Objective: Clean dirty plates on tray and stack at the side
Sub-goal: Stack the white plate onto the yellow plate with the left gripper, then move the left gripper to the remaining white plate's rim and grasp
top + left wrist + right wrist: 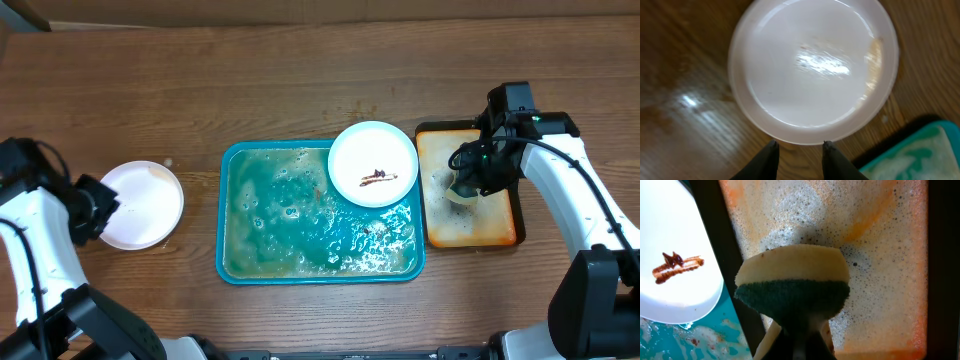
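Nearest us, the teal tray [222, 215] lies at the middle of the worktop [300, 80], close to its near edge, and foamy water [300, 230] with brown flecks covers its floor.

Over towards the worktop's left edge, the left gripper [800, 146] hovers low over the wood. Its jaws are apart with nothing between them, the two dark tips just short of the rim of the left plate [812, 70]. That plate sits flat on the bare worktop, well clear of the tray. It is white and glossy with a faint yellowish tinge along one side, and I can't tell from here whether another plate lies under it.

On the right, the orange tray [470, 235] sits just beside the teal one, its dark rim framing a floor thick with suds. The right gripper [799, 340] hangs over it, jaws clamped on the sponge [792, 270]. The sponge is yellow foam with a dark green scouring face, bowed by the squeeze and held above the lather. Whether it touches the suds, I can't say.

Furthest out, the smeared plate [372, 163] rests on the teal tray's far right corner, its edge overlapping the far rim and reaching towards the orange tray. It is white, with a brown smear [677, 266] sitting just on the near side of its centre.
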Robot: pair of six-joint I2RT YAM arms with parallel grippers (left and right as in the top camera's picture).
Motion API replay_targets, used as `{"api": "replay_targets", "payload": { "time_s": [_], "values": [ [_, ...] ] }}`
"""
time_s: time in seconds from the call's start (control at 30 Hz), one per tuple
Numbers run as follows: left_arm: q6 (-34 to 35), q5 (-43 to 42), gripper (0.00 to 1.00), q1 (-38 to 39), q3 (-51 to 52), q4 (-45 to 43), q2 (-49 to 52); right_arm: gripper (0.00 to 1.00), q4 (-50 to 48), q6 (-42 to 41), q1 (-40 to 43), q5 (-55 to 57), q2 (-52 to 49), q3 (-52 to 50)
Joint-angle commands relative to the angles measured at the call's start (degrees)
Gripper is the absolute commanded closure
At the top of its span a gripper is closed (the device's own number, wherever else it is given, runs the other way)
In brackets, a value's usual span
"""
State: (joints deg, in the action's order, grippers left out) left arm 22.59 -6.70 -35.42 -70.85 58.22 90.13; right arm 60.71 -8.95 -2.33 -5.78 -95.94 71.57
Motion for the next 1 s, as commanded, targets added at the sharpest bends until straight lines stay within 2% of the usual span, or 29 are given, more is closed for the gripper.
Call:
{"api": "replay_targets", "payload": {
  "time_s": [0.0,0.03,0.1,0.13,0.2,0.27,0.3,0.33,0.47,0.57,0.63,0.67,0.77,0.83,0.9,0.97],
  "values": [
    [-6.01,-8.96,0.69,6.12,0.31,-0.02,0.42,0.96,-0.22,0.48,0.15,-0.22,1.53,-0.26],
    [-7.04,-9.88,0.69,8.02,0.31,-0.07,0.42,0.96,-0.31,0.46,0.15,0.17,1.53,-0.26],
    [-9.49,-11.45,0.69,13.75,0.31,-0.66,0.42,0.83,-0.59,0.46,0.15,0.74,1.53,-0.26],
    [-10.23,-11.58,0.69,16.44,0.31,-1.25,0.42,0.81,-0.72,0.46,0.15,0.70,1.53,-0.26],
    [-11.30,-11.43,0.59,21.75,0.31,-2.78,0.42,0.82,-0.81,0.46,0.15,0.57,1.53,-0.26],
    [-11.45,-11.37,0.53,26.88,0.31,-4.79,0.42,0.87,-1.20,0.52,0.15,0.87,1.53,-0.26],
    [-11.45,-11.37,0.52,29.09,0.31,-5.95,0.42,0.94,-1.51,0.55,0.15,1.33,1.53,-0.26],
    [-11.45,-11.32,0.50,31.23,0.31,-7.19,0.44,0.96,-2.21,0.90,0.15,1.84,1.53,-0.26],
    [-11.45,-10.88,0.48,40.26,0.31,-13.64,0.63,0.96,-5.16,5.14,0.15,1.90,1.53,-0.26],
    [-11.43,-9.79,0.47,45.62,0.31,-17.84,0.63,0.96,-4.79,5.33,0.15,1.97,1.53,-0.26],
    [-10.60,-8.48,0.45,48.30,0.31,-19.93,0.63,0.83,-3.58,3.96,0.15,1.68,1.53,-0.28],
    [-10.34,-7.82,0.44,49.31,0.31,-20.87,0.66,0.79,-2.95,2.75,0.15,1.60,1.53,-0.28],
    [-10.38,-6.38,0.39,52.41,0.31,-24.70,1.11,0.78,-2.12,-3.98,-0.02,1.55,1.53,-1.20],
    [-10.38,-6.40,0.37,53.72,0.31,-27.26,2.08,0.72,-3.72,-8.31,-0.70,0.70,1.53,-2.95],
    [-10.36,-6.45,0.36,54.55,0.31,-29.44,3.45,0.65,-5.44,-8.46,-1.42,-0.04,1.53,-4.31],
    [-10.36,-6.88,0.34,55.17,0.31,-31.23,5.42,0.65,-7.45,-8.52,-2.43,-0.09,1.53,-5.60]
  ]
}}
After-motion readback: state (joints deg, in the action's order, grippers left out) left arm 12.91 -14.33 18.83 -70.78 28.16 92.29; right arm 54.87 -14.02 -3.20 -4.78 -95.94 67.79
